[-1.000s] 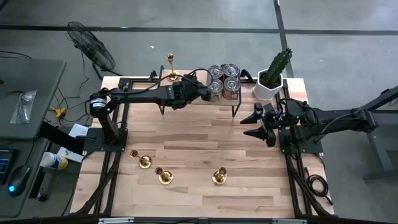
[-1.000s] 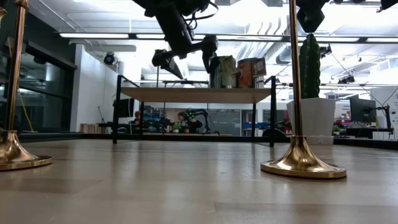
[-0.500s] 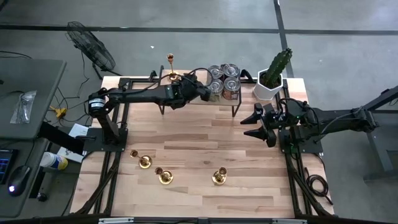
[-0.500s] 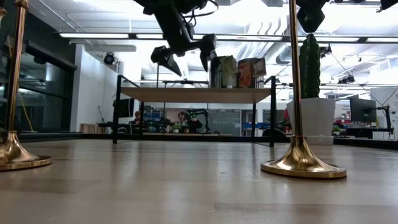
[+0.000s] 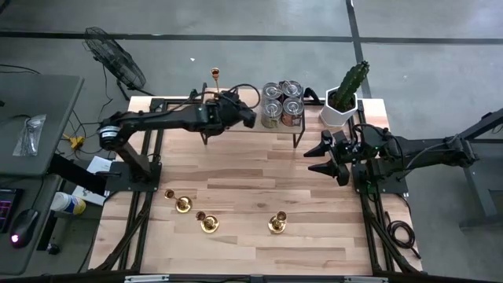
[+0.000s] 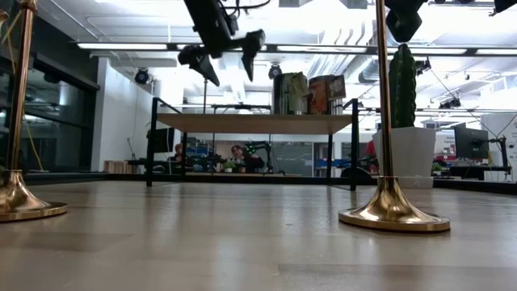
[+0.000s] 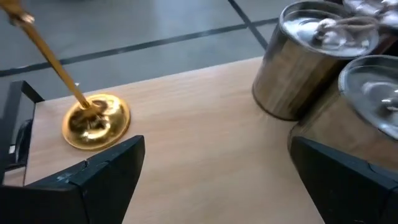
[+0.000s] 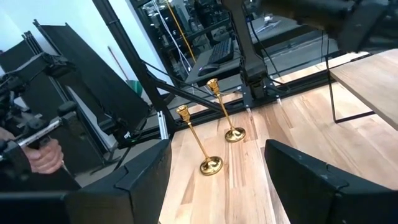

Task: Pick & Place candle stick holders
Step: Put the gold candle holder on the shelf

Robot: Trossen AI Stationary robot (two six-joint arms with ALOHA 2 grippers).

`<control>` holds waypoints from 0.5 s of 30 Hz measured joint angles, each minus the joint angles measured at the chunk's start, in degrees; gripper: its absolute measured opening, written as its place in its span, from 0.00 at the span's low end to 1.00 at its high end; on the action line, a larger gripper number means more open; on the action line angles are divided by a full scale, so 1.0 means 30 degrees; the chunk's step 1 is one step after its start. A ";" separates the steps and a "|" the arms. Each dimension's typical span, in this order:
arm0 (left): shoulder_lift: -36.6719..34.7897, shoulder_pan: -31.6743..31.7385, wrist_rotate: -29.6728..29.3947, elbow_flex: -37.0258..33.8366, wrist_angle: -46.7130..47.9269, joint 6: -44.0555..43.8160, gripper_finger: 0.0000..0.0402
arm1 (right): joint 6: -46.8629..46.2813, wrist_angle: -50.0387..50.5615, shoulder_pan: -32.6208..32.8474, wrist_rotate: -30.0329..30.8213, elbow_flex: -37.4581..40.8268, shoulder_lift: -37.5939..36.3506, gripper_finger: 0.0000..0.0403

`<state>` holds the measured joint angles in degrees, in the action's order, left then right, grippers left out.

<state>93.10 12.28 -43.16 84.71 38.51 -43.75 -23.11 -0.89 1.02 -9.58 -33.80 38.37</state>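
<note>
One gold candle stick holder [image 5: 216, 93] stands by its round base on a raised wooden shelf [image 6: 258, 123] at the table's far side; it also shows in the left wrist view [image 7: 94, 121]. Three more stand on the table near its front edge [image 5: 182, 204] [image 5: 208, 224] [image 5: 277, 224]. My left gripper [image 5: 250, 118] is open and empty above the shelf, between that holder and the tin cans [image 5: 283, 102]; it also shows in the low view [image 6: 229, 74]. My right gripper [image 5: 311, 159] is open and empty above the table's right side.
Several silver-topped tin cans [image 7: 305, 62] stand on the shelf's right part. A cactus in a white pot [image 5: 344, 101] stands at the far right corner. Bare table lies between the shelf and the front holders. A person's hand [image 8: 37, 155] shows beyond the table.
My left gripper has gone up and toward the table's left edge, away from the cans and toward the holder on the shelf, staying open and empty. Nothing else has moved.
</note>
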 joint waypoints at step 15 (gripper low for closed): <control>-0.2703 -0.2508 -0.1350 -0.0008 0.4818 -0.1069 0.99 | -0.0188 0.0073 0.0004 -0.0005 0.0004 0.0000 0.62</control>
<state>84.99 4.75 -47.21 84.68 52.96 -46.95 -23.68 -0.67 1.03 -9.60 -33.79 38.37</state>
